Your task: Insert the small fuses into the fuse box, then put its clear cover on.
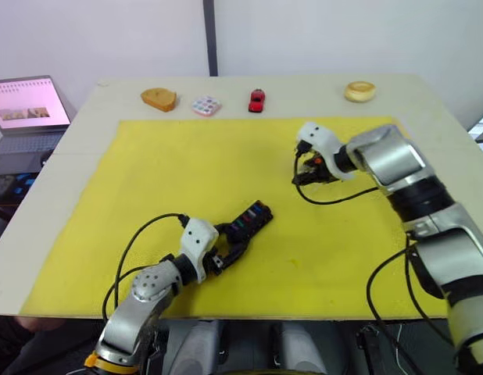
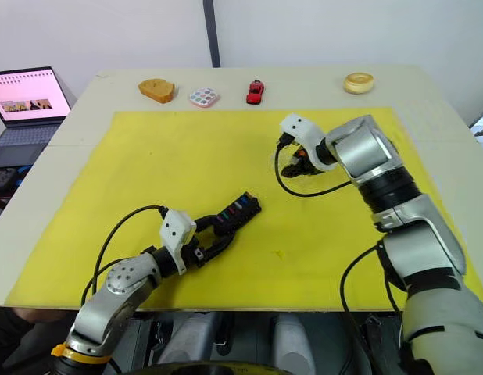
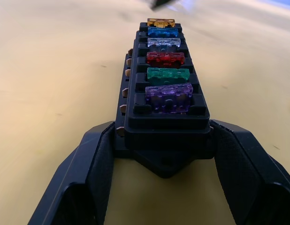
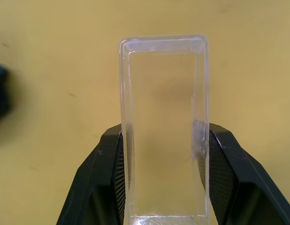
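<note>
On the yellow mat (image 1: pixel 148 195) that covers most of the pale table (image 1: pixel 429 101), the left gripper (image 3: pixel 161 154) is clamped on the near end of the small black plastic fuse box (image 3: pixel 166 101), its two black fingers (image 3: pixel 88 173) pressing against the block's two long sides. The box lies flat on the mat about midway between its front and back edges, left of centre, with its free end angled away from the robot and to the right. All six small translucent blade fuses (image 3: pixel 164 58) sit in a single line of slots along its top: purple nearest the gripper, then teal, red, grey, blue and amber at the far end. The right gripper (image 4: pixel 164 154) is closed on the clear, colourless rectangular plastic cover (image 4: pixel 164 122), its fingers (image 4: pixel 232 178) squeezing the cover's two long walls, with the cover's rounded far end sticking out beyond the fingertips above the mat. From the head camera this gripper is over the far right part of the mat, well apart from the fuse box. Along the table's far edge, beyond the mat, lie a tan rounded block (image 1: pixel 159 99), a white tile with coloured dots (image 1: pixel 205 105), a small red toy car (image 1: pixel 257 100) and a pale yellow ring (image 1: pixel 359 91). An open laptop (image 1: pixel 26 113) stands off the table's left side.
</note>
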`<action>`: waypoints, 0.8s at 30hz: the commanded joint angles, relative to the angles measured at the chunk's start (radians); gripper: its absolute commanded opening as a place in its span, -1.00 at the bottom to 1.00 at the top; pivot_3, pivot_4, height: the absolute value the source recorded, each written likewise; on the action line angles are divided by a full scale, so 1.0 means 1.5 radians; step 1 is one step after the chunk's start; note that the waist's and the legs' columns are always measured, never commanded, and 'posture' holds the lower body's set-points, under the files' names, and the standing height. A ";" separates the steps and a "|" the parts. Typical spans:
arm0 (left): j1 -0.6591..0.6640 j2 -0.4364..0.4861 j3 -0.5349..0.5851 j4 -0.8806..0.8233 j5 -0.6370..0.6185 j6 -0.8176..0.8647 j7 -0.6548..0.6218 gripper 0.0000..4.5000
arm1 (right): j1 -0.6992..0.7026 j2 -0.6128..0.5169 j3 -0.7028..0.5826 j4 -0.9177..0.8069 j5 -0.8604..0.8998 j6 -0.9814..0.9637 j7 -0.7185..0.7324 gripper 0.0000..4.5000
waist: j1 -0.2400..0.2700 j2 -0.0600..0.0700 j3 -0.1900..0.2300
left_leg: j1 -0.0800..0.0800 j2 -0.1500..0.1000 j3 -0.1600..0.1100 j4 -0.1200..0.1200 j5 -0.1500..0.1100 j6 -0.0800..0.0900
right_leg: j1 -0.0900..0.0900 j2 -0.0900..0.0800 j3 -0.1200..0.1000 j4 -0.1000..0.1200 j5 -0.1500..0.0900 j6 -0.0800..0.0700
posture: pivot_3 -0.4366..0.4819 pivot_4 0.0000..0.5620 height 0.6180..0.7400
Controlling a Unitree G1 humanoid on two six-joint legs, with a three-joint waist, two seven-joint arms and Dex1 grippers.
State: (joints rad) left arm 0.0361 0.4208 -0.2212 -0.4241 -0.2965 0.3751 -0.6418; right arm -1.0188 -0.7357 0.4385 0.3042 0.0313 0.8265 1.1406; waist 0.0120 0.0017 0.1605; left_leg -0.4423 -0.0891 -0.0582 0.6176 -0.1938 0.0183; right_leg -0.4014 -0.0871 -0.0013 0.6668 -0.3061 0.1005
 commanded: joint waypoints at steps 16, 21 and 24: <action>-0.314 0.064 -0.092 0.341 0.028 -0.142 -0.393 0.13 | 0.065 -0.102 0.005 -0.450 0.084 0.154 0.105 -0.26 | 0.000 0.000 0.000 | -0.001 0.000 -0.001 0.004 -0.001 0.002 | 0.002 0.000 -0.001 0.000 0.000 0.000 | -0.05 -0.47 1.00; -0.339 0.048 -0.095 0.409 0.059 -0.198 -0.407 0.13 | 0.029 -0.054 0.033 -0.487 0.119 0.289 0.058 -0.26 | 0.001 0.000 0.000 | -0.001 0.000 -0.001 0.005 -0.001 0.002 | 0.002 0.000 -0.001 0.000 0.000 0.000 | -0.05 -0.47 1.00; -0.344 0.040 -0.093 0.429 0.068 -0.216 -0.405 0.13 | 0.024 -0.036 0.050 -0.519 0.140 0.333 0.032 -0.26 | 0.002 0.000 0.000 | -0.001 0.000 -0.001 0.006 -0.002 0.003 | 0.001 -0.001 -0.001 0.000 0.000 0.000 | -0.05 -0.47 1.00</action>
State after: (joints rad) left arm -0.4806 0.4797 -0.3424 0.1878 -0.2435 0.0603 -1.2569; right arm -0.9540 -0.7983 0.5099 -0.4288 0.2187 1.2908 1.2106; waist 0.0144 0.0012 0.1606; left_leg -0.4434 -0.0891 -0.0603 0.6266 -0.1968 0.0229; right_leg -0.4001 -0.0879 -0.0026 0.6661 -0.3061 0.1006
